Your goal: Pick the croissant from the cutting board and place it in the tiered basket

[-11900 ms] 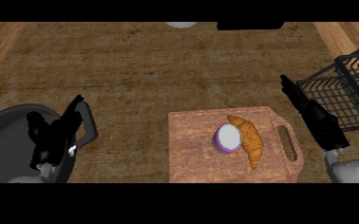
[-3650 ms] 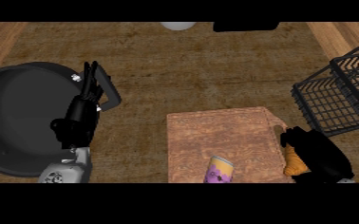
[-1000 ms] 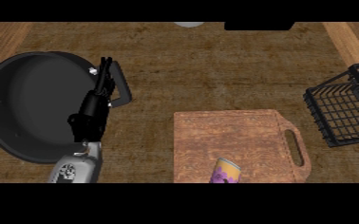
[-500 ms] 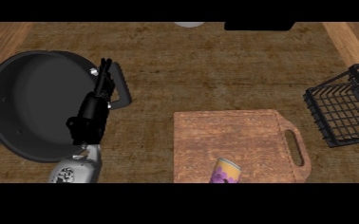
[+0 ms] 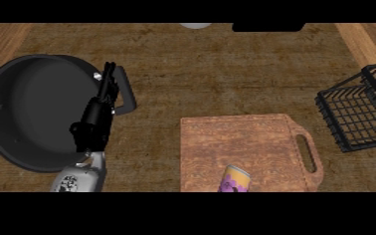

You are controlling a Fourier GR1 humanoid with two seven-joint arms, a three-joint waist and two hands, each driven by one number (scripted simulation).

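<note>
A cutting board (image 5: 249, 149) is seen near the counter's front edge, with a purple can (image 5: 235, 180) lying at its front edge. The black basket (image 5: 354, 110) stands at the counter's right edge. The left hand (image 5: 99, 114) is held relaxed, fingers straight, over a dark pan (image 5: 37, 109). The croissant is not seen.

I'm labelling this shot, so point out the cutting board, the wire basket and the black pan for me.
cutting board (image 5: 242, 144), head view, bare wood at its middle
wire basket (image 5: 352, 114), head view, its black wire wall
black pan (image 5: 37, 109), head view, its dark inner floor
</note>
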